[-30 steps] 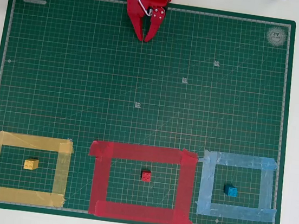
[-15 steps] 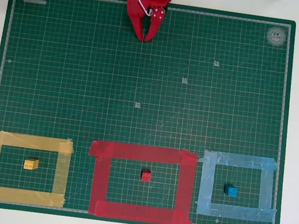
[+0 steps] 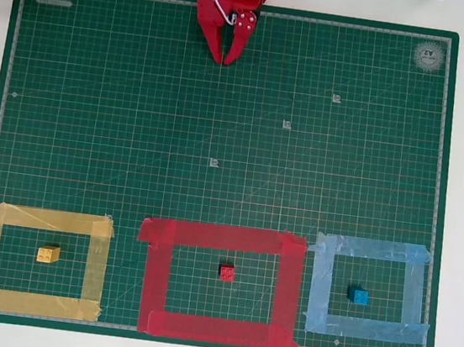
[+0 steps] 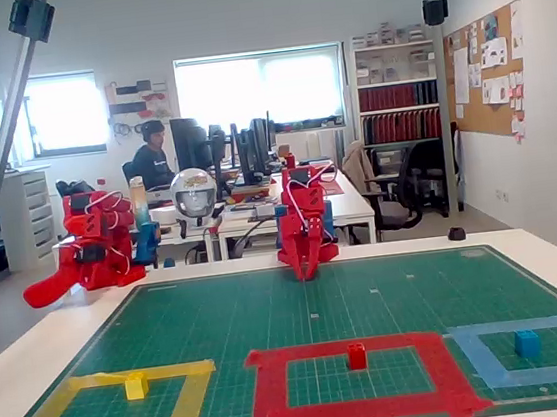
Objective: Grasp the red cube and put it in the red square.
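Squarely studded red cube [image 3: 227, 272] within red square [image 3: 222, 237]

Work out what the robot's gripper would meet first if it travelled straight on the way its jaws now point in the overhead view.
Probably the green cutting mat: the gripper points down-picture, tilted toward the surface. Skimming above it, it would next reach the red square, then perhaps the red cube. Depth is unclear.

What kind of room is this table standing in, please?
Most likely a shared office or robotics lab. The fixed view shows desks with monitors behind the green cutting mat, shelves of binders, a cork pinboard, and a person seated at a desk.
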